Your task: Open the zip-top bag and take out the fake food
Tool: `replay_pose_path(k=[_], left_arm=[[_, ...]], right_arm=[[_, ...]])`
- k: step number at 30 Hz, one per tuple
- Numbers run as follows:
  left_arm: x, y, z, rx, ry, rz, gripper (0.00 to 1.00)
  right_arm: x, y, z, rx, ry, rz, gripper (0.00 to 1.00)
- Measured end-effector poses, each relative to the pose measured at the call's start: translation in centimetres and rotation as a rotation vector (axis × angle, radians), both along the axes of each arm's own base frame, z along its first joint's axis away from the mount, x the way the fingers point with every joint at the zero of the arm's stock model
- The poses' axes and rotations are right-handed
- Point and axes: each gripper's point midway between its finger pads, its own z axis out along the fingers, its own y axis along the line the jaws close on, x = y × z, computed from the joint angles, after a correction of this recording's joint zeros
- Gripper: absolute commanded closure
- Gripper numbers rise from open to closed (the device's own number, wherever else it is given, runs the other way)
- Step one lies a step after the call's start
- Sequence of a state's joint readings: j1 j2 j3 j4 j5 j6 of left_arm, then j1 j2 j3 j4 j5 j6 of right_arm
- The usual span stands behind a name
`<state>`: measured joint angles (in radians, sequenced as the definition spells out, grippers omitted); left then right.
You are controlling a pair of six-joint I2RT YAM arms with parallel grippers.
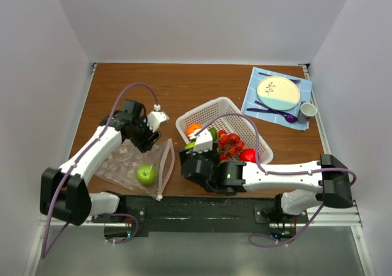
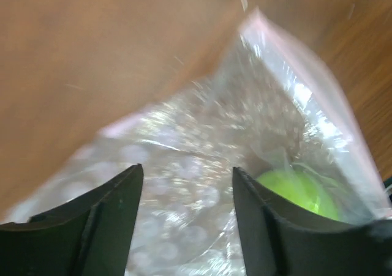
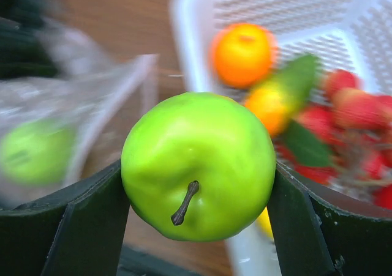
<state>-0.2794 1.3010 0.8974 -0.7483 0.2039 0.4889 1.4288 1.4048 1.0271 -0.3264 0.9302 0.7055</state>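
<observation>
the clear crinkly zip-top bag (image 1: 125,163) lies flat on the table (image 1: 184,86), near left, pink zip edge rightward, a green apple (image 1: 146,175) inside. a second green apple (image 3: 198,164) is pinched between the right fingers (image 3: 79,227). orange (image 1: 194,129), red lychees (image 1: 229,142) and red apple (image 1: 247,155) lie in the white basket (image 1: 208,108).
</observation>
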Motion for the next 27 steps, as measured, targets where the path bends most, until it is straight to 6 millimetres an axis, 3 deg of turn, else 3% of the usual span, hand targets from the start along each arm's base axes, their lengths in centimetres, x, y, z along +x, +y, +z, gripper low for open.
replay_pose_path(k=[2,3,5,7,8,11,14,17,24,27], left_arm=[[1.4,-0.4,4.2,-0.034,-0.105,0.001,0.3],[1.9,-0.5,6.3,-0.05,-0.158,0.002,0.3],[2.5,-0.5,10.3,-0.074,-0.265,-0.003,0.31],[2.2,-0.2,12.5,-0.081,-0.336,-0.017,0.34],[1.6,0.1,12.6,-0.073,-0.342,-0.029,0.35],[-0.9,1.1,9.6,-0.031,-0.278,-0.056,0.35],[-4.2,2.5,4.3,0.03,-0.123,-0.071,0.36],[-6.7,3.8,1.0,0.073,-0.01,-0.065,0.37],[-6.9,5.6,-0.3,0.106,0.025,0.002,0.4],[-6.6,6.0,-0.7,0.117,0.026,0.01,0.4]], right_arm=[[1.9,-2.7,-1.0,-0.044,0.021,-0.102,0.35],[2.7,-4.0,-1.5,-0.066,0.033,-0.149,0.2],[3.7,-6.4,-2.4,-0.113,0.053,-0.224,0.09],[3.9,-7.7,-2.9,-0.144,0.061,-0.262,0.02],[3.8,-8.1,-3.1,-0.158,0.065,-0.269,0.01],[3.4,-8.8,-3.3,-0.194,0.074,-0.275,0.01],[3.2,-8.6,-2.7,-0.205,0.056,-0.264,0.01],[2.4,-7.7,-1.8,-0.215,0.027,-0.217,0.01],[-1.2,-2.4,-0.1,-0.219,-0.064,0.02,0.12],[-2.5,0.7,-1.2,-0.221,-0.07,0.114,0.15]])
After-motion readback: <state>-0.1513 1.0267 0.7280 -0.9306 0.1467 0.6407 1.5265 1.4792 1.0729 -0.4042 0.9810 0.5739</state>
